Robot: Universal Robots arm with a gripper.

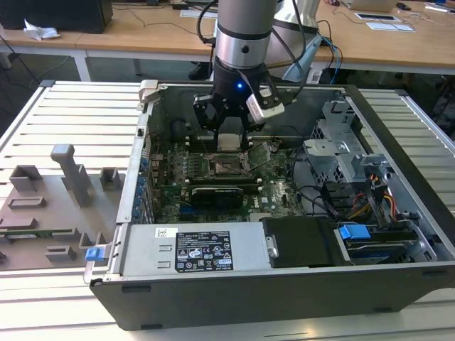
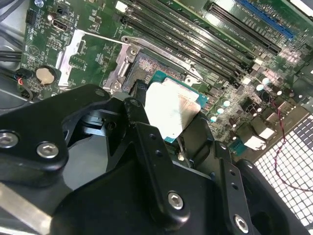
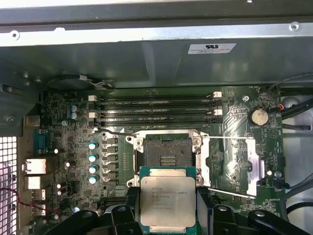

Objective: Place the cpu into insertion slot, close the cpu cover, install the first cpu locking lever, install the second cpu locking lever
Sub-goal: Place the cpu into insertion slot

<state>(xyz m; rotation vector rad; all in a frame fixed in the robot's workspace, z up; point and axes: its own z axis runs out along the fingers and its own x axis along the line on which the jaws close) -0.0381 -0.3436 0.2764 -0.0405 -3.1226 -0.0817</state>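
Inside the computer case [image 1: 249, 298], the tool [image 3: 167, 215] grips the cpu [image 3: 167, 203] — near the bare insertion slot [image 3: 166, 152], cpu cover [image 3: 230, 166] open.

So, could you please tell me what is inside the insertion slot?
Nothing: the insertion slot shows a bare dark contact bed. The cpu, gripped in the hand, covers its near edge in the first wrist view.

cpu [image 3: 167, 201]: matt silvery metal; cpu cover [image 3: 211, 166]: shiny bare metal
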